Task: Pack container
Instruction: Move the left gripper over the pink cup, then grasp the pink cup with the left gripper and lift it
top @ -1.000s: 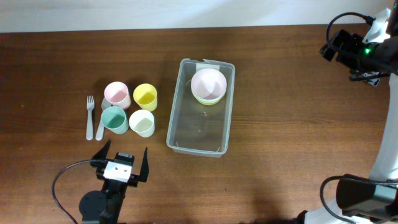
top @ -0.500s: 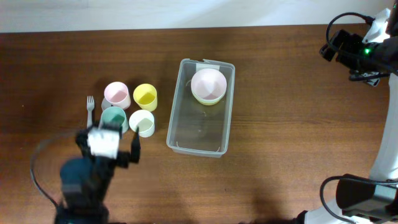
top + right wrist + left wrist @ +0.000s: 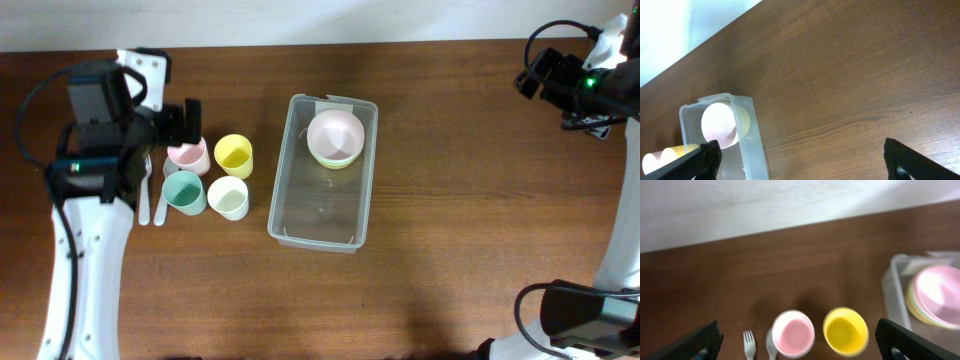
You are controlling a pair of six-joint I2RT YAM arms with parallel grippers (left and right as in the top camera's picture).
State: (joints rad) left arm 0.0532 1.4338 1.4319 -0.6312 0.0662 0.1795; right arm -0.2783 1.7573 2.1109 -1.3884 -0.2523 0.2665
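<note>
Cup-packing step: the left hand (image 3: 180, 122), jaws apart, hovered by the pink cup (image 3: 187, 152); next, grip it for the container (image 3: 318, 215). The right hand (image 3: 801, 145) also stood apart.

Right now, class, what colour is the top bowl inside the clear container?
Pale pink; the top bowl in the container shows best in the overhead view.
</note>
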